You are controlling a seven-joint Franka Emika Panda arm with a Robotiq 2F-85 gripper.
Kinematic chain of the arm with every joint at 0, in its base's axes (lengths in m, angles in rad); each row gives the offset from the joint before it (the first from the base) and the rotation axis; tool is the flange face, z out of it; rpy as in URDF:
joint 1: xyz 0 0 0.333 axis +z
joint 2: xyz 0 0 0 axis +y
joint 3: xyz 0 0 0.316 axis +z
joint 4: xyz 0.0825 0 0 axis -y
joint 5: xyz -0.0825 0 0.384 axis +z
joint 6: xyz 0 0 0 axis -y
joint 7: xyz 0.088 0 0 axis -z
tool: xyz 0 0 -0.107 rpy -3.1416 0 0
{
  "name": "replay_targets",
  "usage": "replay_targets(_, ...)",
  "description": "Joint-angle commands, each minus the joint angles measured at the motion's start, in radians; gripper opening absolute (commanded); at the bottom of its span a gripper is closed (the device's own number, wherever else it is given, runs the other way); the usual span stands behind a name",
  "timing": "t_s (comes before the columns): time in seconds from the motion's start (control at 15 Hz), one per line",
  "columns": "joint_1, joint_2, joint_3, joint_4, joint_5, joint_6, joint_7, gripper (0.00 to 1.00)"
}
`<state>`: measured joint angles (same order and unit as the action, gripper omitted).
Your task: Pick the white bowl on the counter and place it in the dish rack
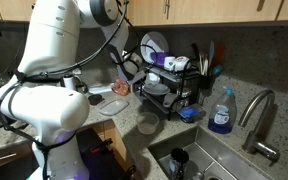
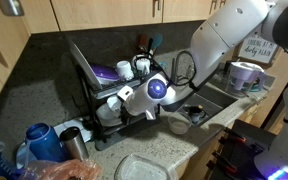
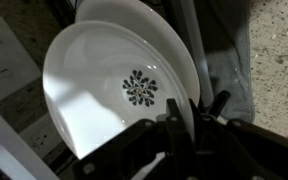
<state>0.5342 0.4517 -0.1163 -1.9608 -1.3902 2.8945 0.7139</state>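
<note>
A steel sink [image 1: 224,165] sits low in an exterior view, and its curved faucet [image 1: 259,112] rises at the rim. A blue dish soap bottle [image 1: 220,112] stands just beside the faucet at the sink's edge. A dark cup [image 1: 177,160] stands inside the sink. Near the sink's corner sits a greyish translucent bowl [image 1: 147,123], with a clear square container [image 1: 112,105] farther from the sink. Wooden cabinets [image 1: 184,10] hang above the sink. Well apart from the sink, in an exterior view, stand a blue water bottle [image 2: 39,140] and a steel tumbler [image 2: 72,138] just beside it. A water filter pitcher stands nearer the sink, below a paper note [image 2: 259,48].
</note>
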Motion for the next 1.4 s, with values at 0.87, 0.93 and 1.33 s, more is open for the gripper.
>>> replay_targets(0.87,0.028,0.027,-0.021,0.054,-0.108,-0.076,0.391,0.03)
replay_targets(0.93,0.027,0.031,-0.021,0.062,-0.115,-0.069,0.391,0.03)
replay_targets(1.33,0.038,0.082,-0.016,0.127,-0.135,-0.064,0.369,0.03)
